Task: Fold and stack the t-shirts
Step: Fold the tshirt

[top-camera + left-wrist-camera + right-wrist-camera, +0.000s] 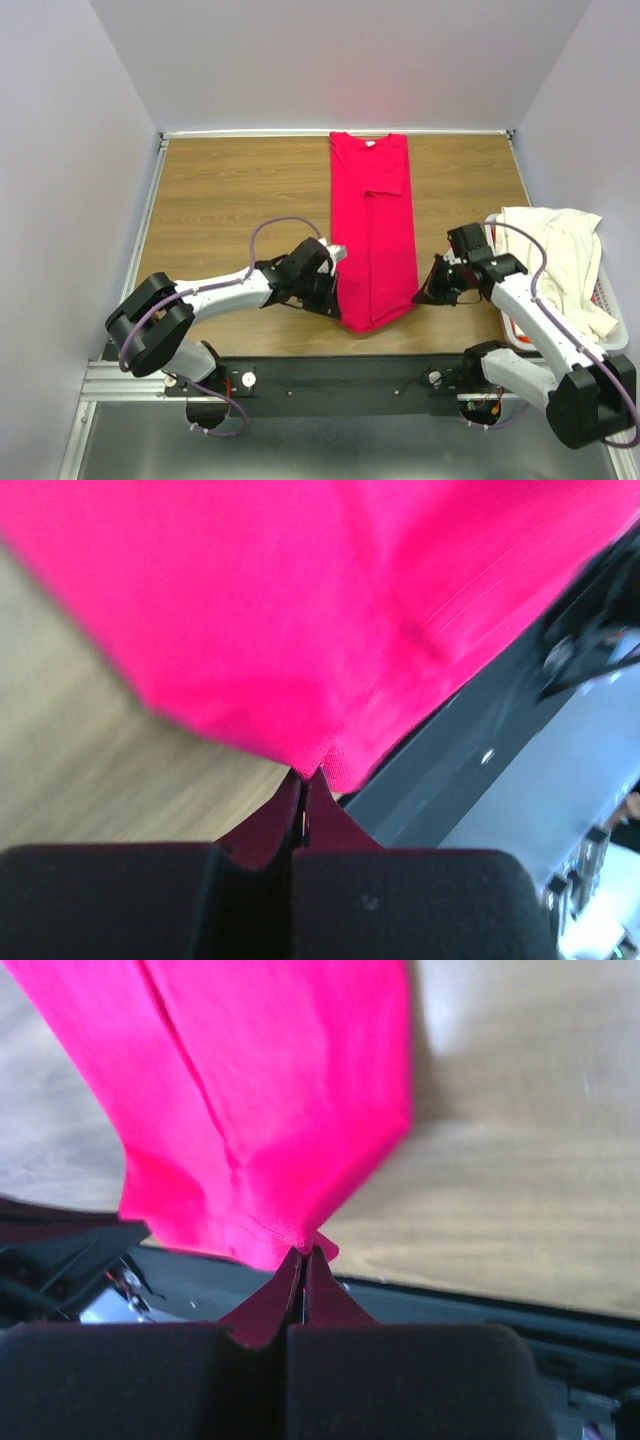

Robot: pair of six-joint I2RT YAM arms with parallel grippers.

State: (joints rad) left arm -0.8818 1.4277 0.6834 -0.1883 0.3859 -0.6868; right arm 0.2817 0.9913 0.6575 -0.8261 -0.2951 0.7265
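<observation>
A crimson-red t-shirt [372,225] lies folded into a long narrow strip down the middle of the table, collar at the far edge. My left gripper [338,300] is shut on its near left hem corner [318,763]. My right gripper [418,296] pinches the near right hem corner [300,1240], its jaws shut on the red cloth. A cream-white t-shirt [560,255] is heaped in the basket at the right.
A white slatted laundry basket [612,318] stands at the table's right edge beside my right arm. The black base rail [340,375] runs along the near edge. Bare wooden tabletop [240,190] stretches left of the red shirt.
</observation>
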